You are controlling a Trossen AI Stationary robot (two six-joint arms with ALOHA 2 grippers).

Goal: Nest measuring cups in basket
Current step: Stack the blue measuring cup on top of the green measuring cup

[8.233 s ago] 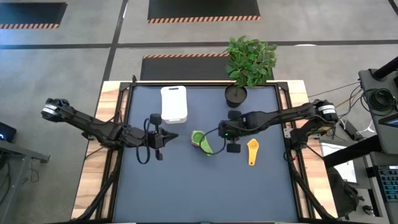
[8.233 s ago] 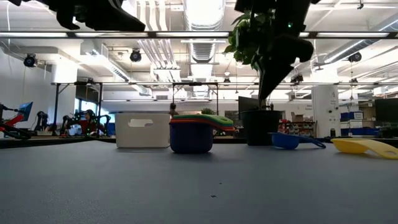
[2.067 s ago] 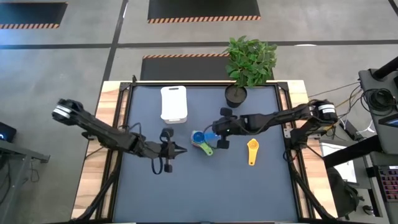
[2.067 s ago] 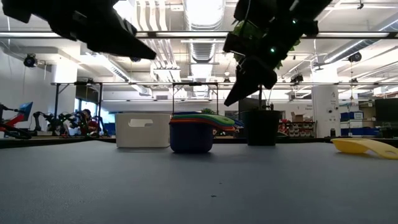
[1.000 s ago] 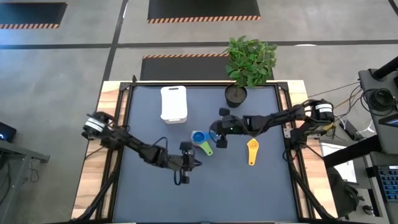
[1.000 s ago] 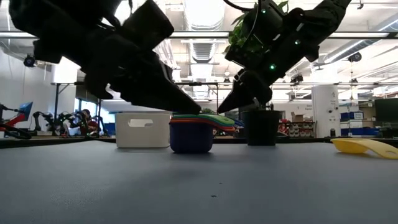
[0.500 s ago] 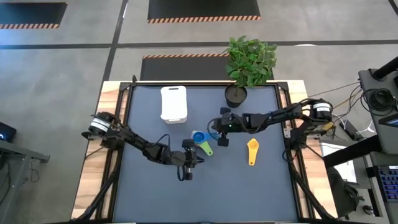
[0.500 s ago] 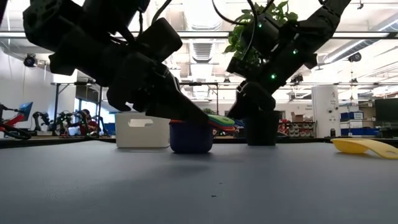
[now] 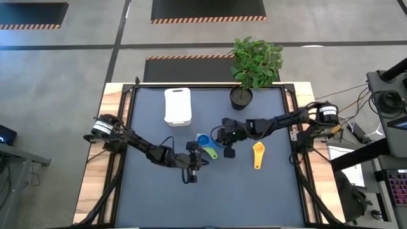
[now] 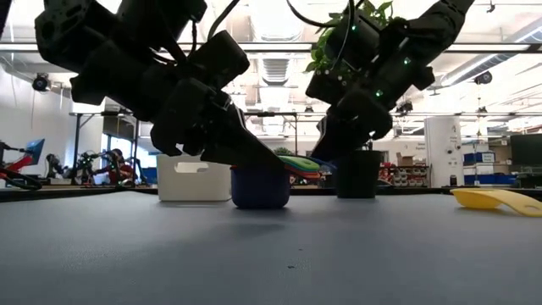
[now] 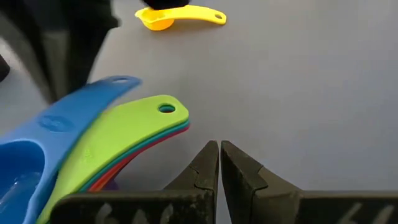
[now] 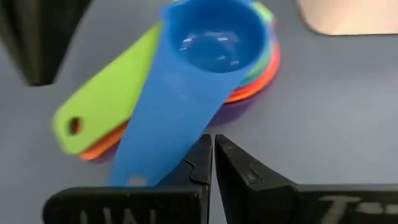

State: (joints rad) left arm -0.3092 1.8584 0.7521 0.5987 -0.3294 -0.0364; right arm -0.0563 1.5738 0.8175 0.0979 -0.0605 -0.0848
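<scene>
The cups (image 9: pixel 205 144) sit nested in a stack at the middle of the high view, on the dark surface (image 9: pixel 254 191): a blue cup (image 12: pixel 208 43) on top, its handle skewed off the green handle (image 11: pixel 134 134), with teal, red, orange and purple rims below. A yellow cup (image 9: pixel 257 154) lies alone to the right. The white basket (image 9: pixel 178 105) stands above and left of the stack. The left pincer (image 9: pixel 202 159), pressed together, points at the stack from lower left; the right pincer (image 9: pixel 220 140), also pressed together, sits just right of it
</scene>
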